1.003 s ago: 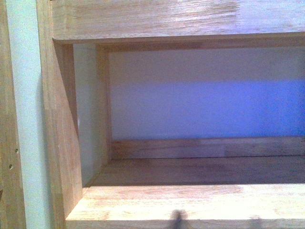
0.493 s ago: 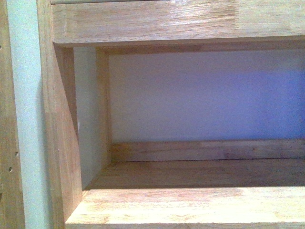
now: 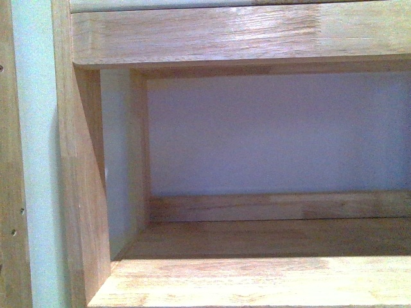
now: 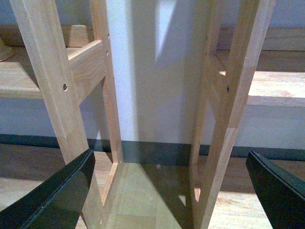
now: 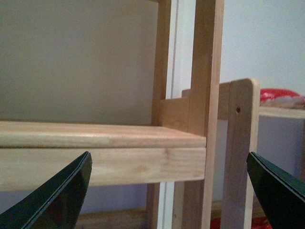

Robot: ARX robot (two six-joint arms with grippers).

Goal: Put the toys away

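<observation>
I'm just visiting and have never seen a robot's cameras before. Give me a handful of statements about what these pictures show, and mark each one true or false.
1. The front view looks into a wooden shelf compartment with nothing standing in the part shown. True.
2. An orange plush animal sits on that shelf. False: no toy shows in any view.
3. The left gripper is open with nothing between its fingers. True.
4. The right gripper is clamped on a board. False: its fingers are spread wide and empty, with the shelf board beyond them.
5. Something red lies on a neighbouring shelf in the right wrist view. True.
</observation>
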